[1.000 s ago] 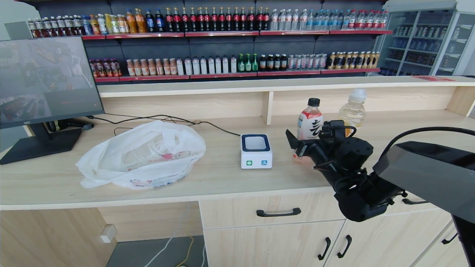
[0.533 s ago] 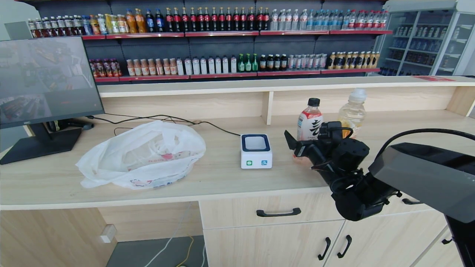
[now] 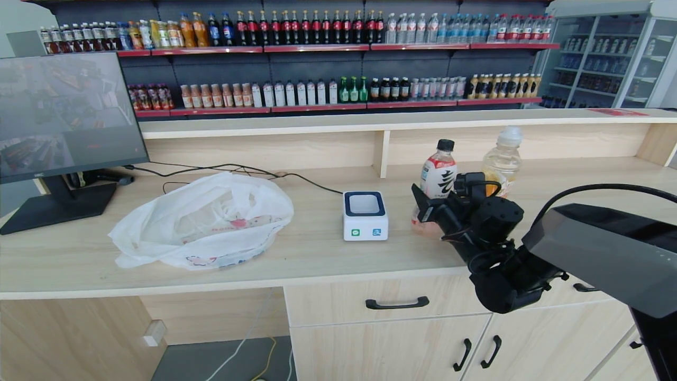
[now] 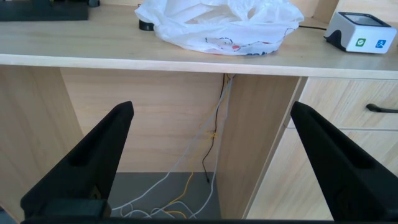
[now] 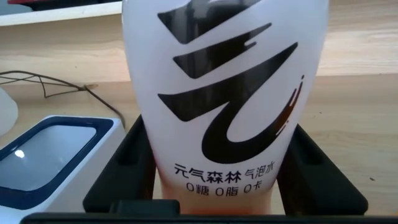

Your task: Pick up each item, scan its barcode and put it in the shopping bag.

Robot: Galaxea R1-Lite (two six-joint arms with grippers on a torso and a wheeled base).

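The right end effector (image 3: pixel 429 206) is clamped on the lower half of a bottle (image 3: pixel 438 174) with a black cap and a white label, one finger on each side of it. The bottle is roughly upright, with its pinkish base down near the bench (image 3: pixel 317 254); I cannot tell whether it touches the surface. Just behind it and further to the right, a clear bottle with a white cap (image 3: pixel 502 156) stands upright, close to the arm.

The scanner (image 3: pixel 365 214), a small white box with a dark-framed window on top, sits just left of the held bottle. Bare bench lies between them. Further left, well apart from the scanner, the white shopping bag (image 3: pixel 203 222) lies slumped, its plastic crumpled. Black cables (image 3: pixel 232 170) run along the bench behind the bag, toward a monitor (image 3: pixel 63 116) at the far left.

The left end effector (image 4: pixel 211 112) hangs just above bench level with its fingers spread wide and nothing between them, facing the wooden front under the bag. Shelves of drinks (image 3: pixel 317 58) line the wall behind.
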